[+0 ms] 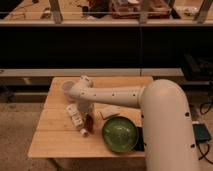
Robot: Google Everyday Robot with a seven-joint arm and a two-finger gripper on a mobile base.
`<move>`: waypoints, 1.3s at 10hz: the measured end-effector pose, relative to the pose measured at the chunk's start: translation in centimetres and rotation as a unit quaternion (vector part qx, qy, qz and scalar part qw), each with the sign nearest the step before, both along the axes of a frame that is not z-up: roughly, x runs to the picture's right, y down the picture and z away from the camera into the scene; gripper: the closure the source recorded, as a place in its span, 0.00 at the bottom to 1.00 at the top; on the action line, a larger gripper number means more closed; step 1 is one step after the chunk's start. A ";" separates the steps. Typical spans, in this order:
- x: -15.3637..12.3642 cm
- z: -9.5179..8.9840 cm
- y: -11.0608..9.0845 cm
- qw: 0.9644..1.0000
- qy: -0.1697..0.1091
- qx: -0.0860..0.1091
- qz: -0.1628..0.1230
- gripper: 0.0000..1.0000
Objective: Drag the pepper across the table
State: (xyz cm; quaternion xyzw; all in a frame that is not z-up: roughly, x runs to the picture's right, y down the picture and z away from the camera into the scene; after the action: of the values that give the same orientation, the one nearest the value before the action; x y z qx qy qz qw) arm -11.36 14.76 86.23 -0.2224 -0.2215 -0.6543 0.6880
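Note:
The pepper [89, 122] is a small dark red-brown oval held in my gripper's fingers, left of the green bowl. My white arm reaches in from the right, and its gripper [88, 114] points down and holds the pepper. The arm's wrist hides the spot where the gripper meets the pepper.
A white cup [68, 89] stands at the back left of the table. A white bottle lies just left of the pepper. A green bowl [120, 133] sits at the front right. A dark shelf and counter run behind the table.

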 end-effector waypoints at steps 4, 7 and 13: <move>-4.7 -1.4 0.9 1.000 0.007 -0.009 -0.023 0.84; -7.7 -2.6 1.7 0.999 0.009 -0.008 -0.052 0.84; -8.4 -4.7 3.4 0.999 0.024 -0.011 -0.047 0.84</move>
State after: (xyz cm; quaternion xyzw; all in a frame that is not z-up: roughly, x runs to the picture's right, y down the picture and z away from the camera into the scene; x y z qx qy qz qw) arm -19.76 18.18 81.58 -0.2558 -0.2017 -0.6780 0.6589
